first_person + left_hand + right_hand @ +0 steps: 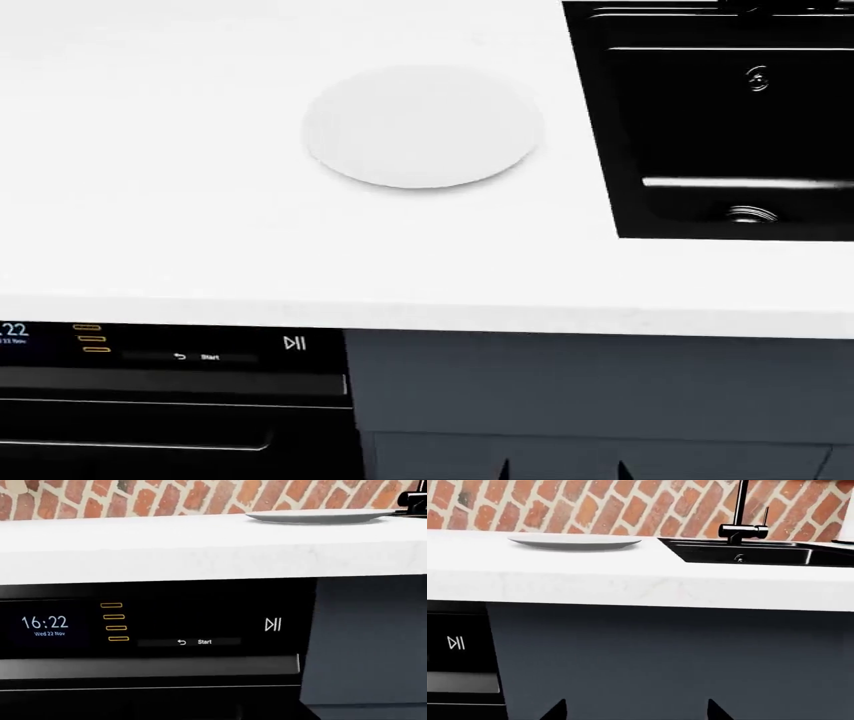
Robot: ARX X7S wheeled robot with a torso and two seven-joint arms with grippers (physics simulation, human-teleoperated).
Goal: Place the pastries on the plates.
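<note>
Plate: we see it white, bare, on the tabletop beside the sink.
Jaws: we see both open.

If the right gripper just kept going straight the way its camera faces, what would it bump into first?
Probably the dark blue-grey cabinet front below the white countertop. The right wrist view centres there, beneath the counter's edge, so the white plate and black sink sit above that line. Depth is unclear.

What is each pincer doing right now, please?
Left pincer: dark fingertips just show, apart; open.
Right pincer: only dark fingertips show, apart, nothing between them; open.
</note>
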